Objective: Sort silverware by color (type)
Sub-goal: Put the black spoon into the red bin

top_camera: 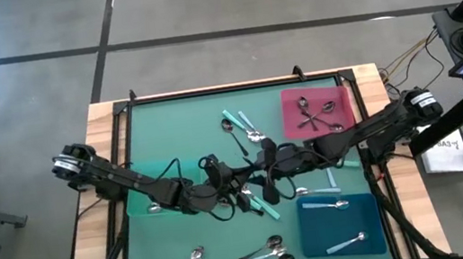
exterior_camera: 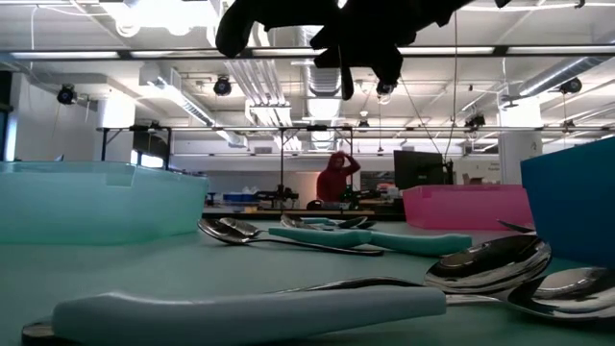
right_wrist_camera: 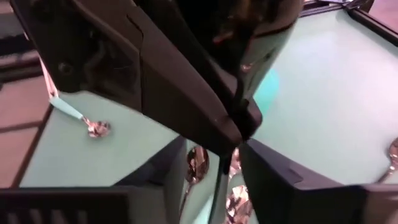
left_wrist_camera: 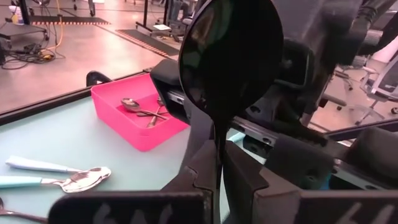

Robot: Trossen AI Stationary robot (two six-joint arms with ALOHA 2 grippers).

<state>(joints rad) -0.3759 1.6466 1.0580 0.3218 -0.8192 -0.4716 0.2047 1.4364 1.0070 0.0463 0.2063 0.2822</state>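
Two arms meet mid-table, left claw clenched on a dark spoon; right claw's grip unclear.

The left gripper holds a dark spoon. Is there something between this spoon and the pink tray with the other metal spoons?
Yes. The right gripper hangs close in front of the dark spoon that the left gripper grips. The right arm also crosses the table beside the pink tray, so the straight way there looks partly blocked.
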